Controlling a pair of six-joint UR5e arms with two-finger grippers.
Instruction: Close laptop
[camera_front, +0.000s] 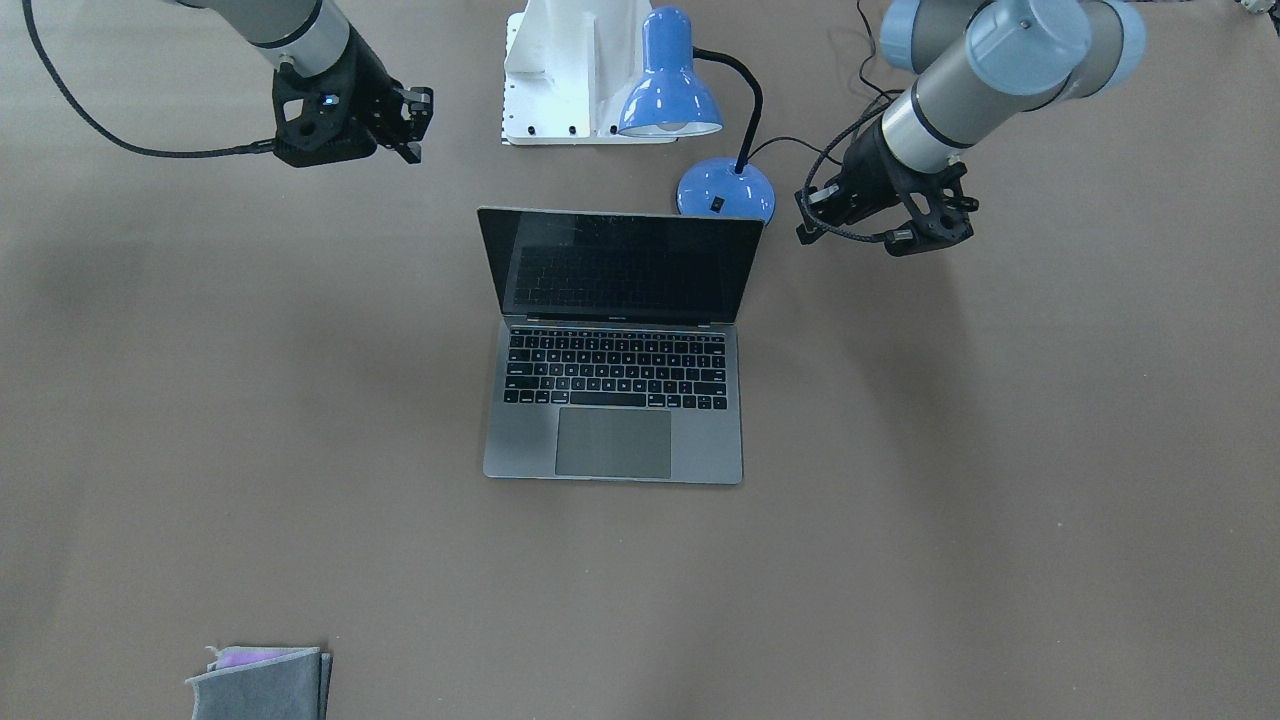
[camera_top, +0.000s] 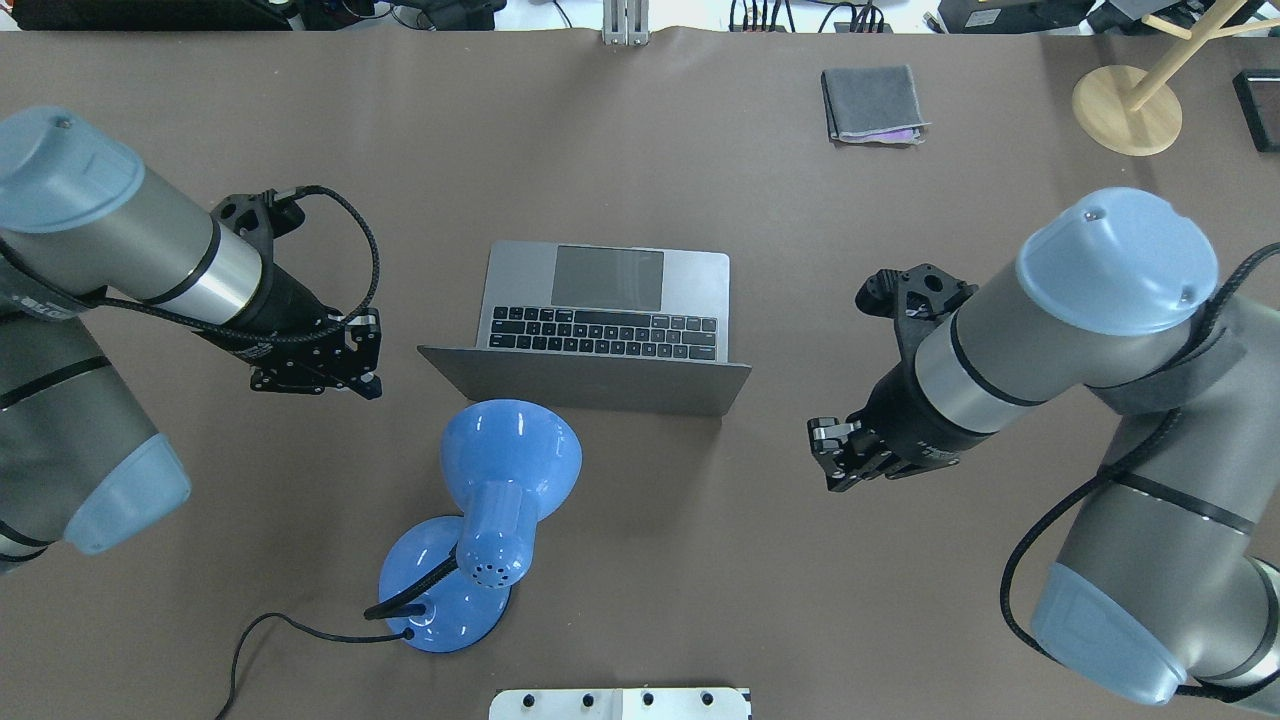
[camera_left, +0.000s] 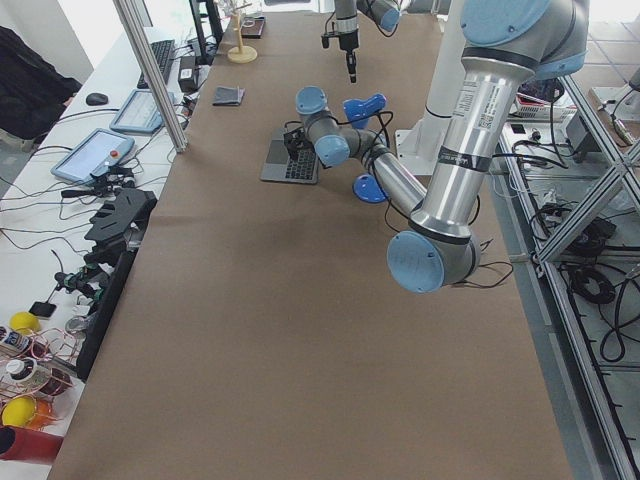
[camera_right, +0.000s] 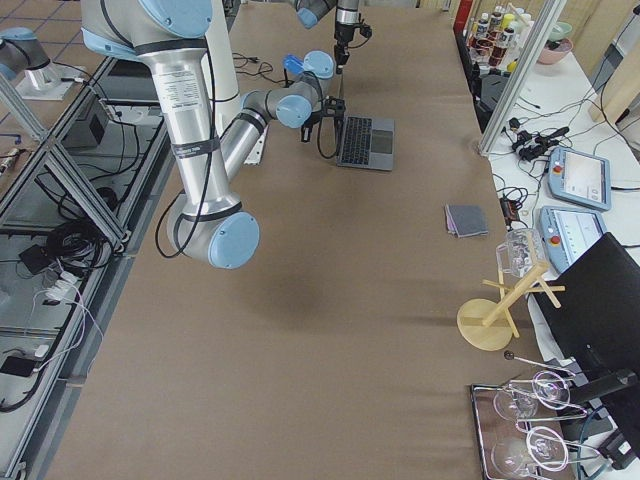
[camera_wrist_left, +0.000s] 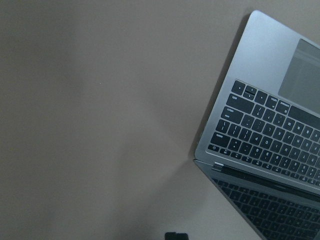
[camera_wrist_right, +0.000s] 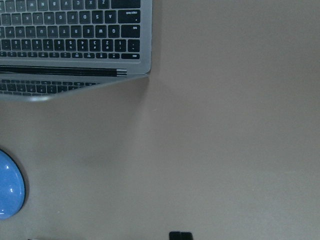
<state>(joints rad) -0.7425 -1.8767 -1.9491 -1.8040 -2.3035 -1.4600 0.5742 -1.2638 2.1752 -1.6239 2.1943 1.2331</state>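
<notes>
The laptop (camera_front: 612, 400) is slim, grey metal with black keys. It stands open in the middle of the table, dark screen upright and facing away from the robot. It also shows in the overhead view (camera_top: 610, 300) and in both wrist views (camera_wrist_left: 265, 130) (camera_wrist_right: 75, 30). My left gripper (camera_top: 368, 360) hovers over the table beside the laptop's hinge corner, apart from it and holding nothing. My right gripper (camera_top: 830, 455) hovers off the opposite side of the lid, also empty. Each wrist view shows one dark fingertip block at the bottom centre (camera_wrist_left: 176, 236) (camera_wrist_right: 180, 235), so both look shut.
A blue desk lamp (camera_top: 505, 470) stands just behind the laptop lid on the robot's side, its base (camera_front: 725, 190) near the lid's corner and its cable trailing off. A white mount plate (camera_front: 570, 70) lies behind it. A folded grey cloth (camera_top: 870, 103) and a wooden stand (camera_top: 1125, 110) sit far across.
</notes>
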